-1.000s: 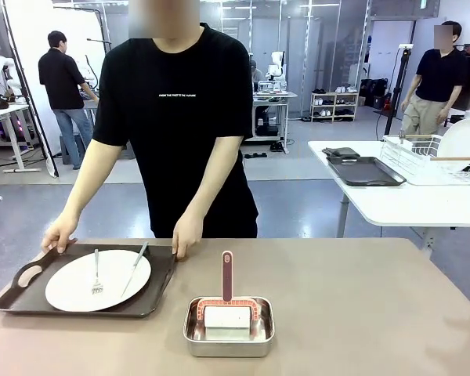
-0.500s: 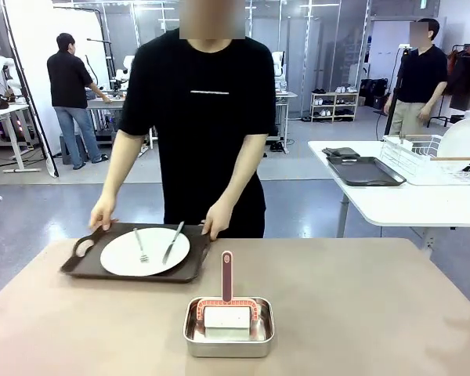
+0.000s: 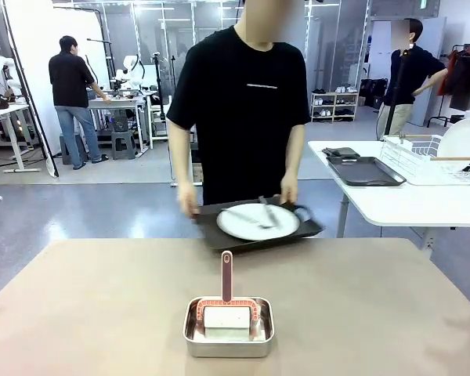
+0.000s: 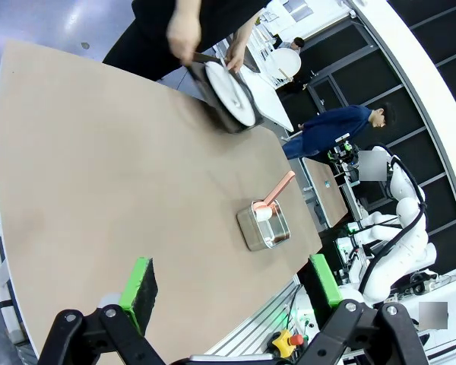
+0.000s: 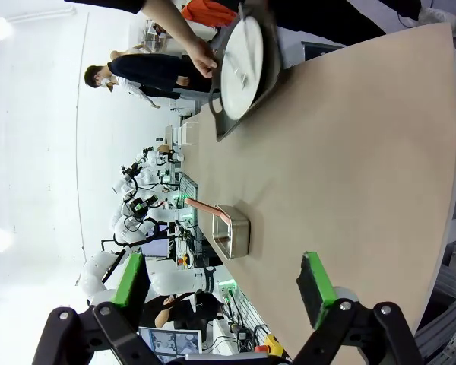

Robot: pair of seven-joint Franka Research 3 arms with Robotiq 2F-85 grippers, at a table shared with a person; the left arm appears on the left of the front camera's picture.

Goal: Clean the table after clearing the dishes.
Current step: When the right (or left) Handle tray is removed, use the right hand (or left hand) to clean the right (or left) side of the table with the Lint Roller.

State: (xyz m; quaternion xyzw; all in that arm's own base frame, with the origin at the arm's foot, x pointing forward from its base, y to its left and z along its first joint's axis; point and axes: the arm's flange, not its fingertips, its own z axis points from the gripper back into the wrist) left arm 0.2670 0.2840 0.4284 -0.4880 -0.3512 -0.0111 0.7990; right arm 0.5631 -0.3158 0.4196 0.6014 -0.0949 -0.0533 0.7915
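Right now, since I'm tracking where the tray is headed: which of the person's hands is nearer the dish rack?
Their left hand, at the end of the tray toward the rack. Their right hand holds the far end.

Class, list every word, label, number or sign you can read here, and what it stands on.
None can be read.
Black T-shirt: one thin line of white print across the chest, too small and blurred to read.
Steel pan, tray, plate: no lettering seen.
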